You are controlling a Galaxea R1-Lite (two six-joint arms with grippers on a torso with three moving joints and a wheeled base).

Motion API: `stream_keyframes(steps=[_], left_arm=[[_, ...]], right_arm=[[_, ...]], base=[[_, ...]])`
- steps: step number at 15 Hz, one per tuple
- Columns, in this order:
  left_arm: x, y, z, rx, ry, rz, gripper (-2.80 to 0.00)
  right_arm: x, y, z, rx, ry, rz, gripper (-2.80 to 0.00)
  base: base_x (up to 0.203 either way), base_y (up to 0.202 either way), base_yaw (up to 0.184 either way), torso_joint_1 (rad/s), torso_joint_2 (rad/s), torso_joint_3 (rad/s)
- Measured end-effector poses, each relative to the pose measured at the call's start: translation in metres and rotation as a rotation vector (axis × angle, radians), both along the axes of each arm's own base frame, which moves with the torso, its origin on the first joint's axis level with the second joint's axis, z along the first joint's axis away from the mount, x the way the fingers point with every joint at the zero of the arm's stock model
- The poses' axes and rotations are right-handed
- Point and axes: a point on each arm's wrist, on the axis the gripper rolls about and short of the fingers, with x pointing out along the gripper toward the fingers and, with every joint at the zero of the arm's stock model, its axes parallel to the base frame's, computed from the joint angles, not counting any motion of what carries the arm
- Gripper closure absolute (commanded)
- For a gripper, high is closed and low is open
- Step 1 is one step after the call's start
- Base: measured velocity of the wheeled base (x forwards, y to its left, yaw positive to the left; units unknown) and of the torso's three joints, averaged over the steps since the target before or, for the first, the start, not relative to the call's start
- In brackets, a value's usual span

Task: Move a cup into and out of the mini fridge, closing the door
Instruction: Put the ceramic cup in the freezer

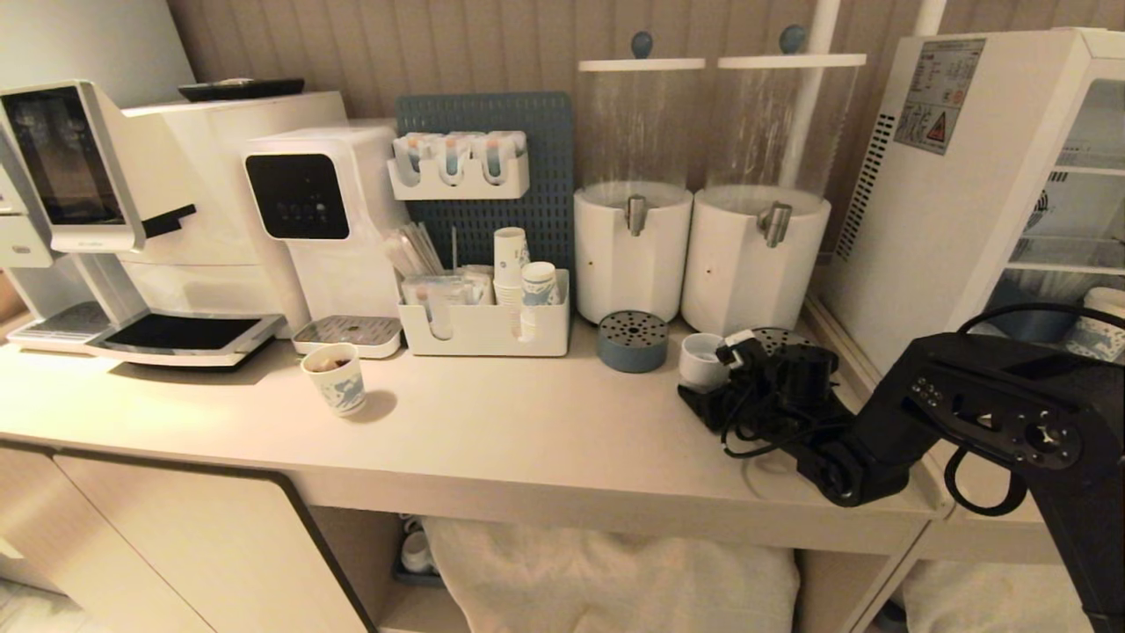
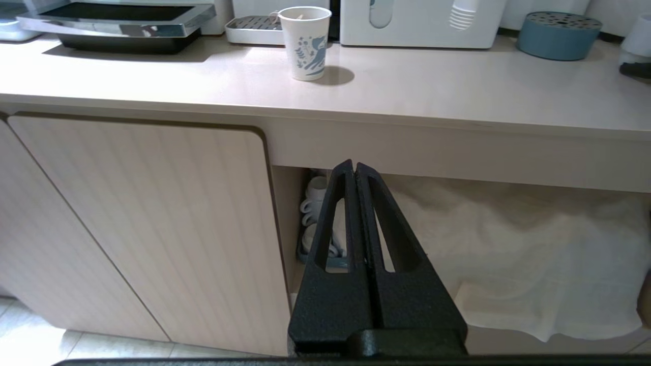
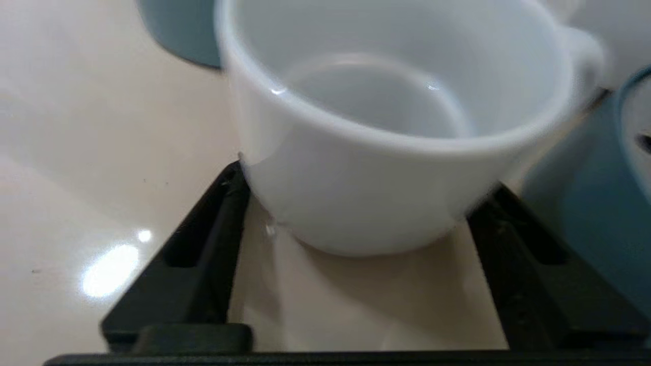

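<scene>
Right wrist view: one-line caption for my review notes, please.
Right hand, fingers spread on either side of the empty white cup standing on the beige counter.

A printed paper cup (image 1: 336, 379) stands alone on the counter (image 1: 492, 431); two white drink dispensers (image 1: 631, 255) behind.

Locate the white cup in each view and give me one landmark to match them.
Head view: the white cup stands on the counter, right of centre, at the right hand, in front of the dispensers.
Left wrist view: only a sliver at the far right edge.
Right wrist view: fills the frame, between the hand's two fingers.
Shared landmark: the blue perforated puck, beside the cup.
</scene>
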Motion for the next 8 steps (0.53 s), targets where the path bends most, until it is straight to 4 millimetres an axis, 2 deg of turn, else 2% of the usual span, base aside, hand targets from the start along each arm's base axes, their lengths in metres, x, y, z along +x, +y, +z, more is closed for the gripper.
stream_keyframes(steps=[8], left_arm=[[0.0, 0.0, 0.0, -0.001, 0.0, 0.0, 0.0]], right_arm=[[-0.0004, -0.0003, 0.0035, 0.009, -0.01, 0.003, -2.8]], base=[[0.0, 0.0, 0.0, 0.0, 0.0, 0.0]])
